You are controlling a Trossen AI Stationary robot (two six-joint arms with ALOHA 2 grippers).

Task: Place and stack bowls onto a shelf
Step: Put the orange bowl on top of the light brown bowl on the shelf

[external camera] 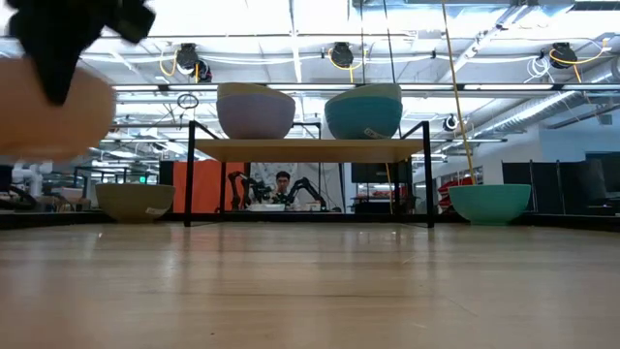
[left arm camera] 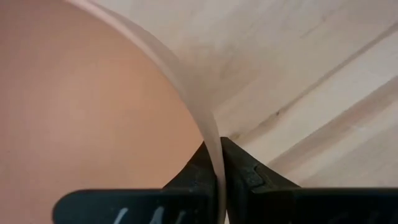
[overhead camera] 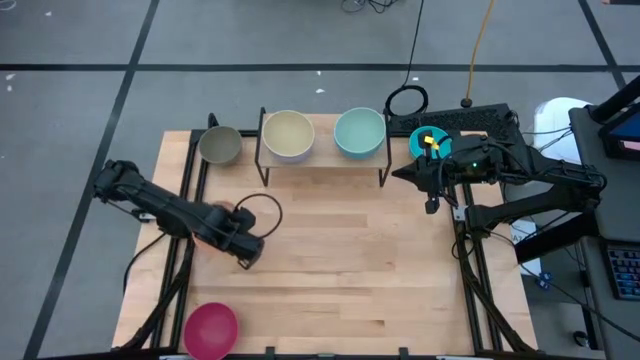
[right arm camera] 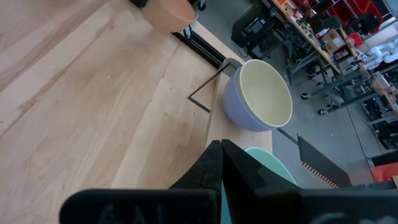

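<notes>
Showing the left gripper (left arm camera: 219, 163) at about 8 o'clock on the table (overhead camera: 340, 260), jaws pinched on the thin rim of an orange bowl (left arm camera: 87, 112); in the low view, that bowl (external camera: 48, 111) raised clear of the tabletop.

Shelf (overhead camera: 325, 160) standing at the 12 o'clock edge on thin black legs, carrying two stacks side by side: a pale yellow bowl nested in a periwinkle bowl (right arm camera: 258, 96) on its 9 o'clock half, a mint green bowl (overhead camera: 360, 132) on its 3 o'clock half. Clear gap visible under the board between the legs.

Olive-grey bowl (overhead camera: 219, 145) resting on the table just beside the shelf's 9 o'clock end. Cyan bowl (overhead camera: 430, 142) near the table's 1 o'clock corner, partly under the right arm. Magenta bowl (overhead camera: 210, 330) at the 7 o'clock corner, touching the front edge.

Right gripper (right arm camera: 221, 163) waiting near 2 o'clock, just off the shelf's end, jaws closed on nothing.

Wide bare wood across the centre and toward 5 o'clock.
</notes>
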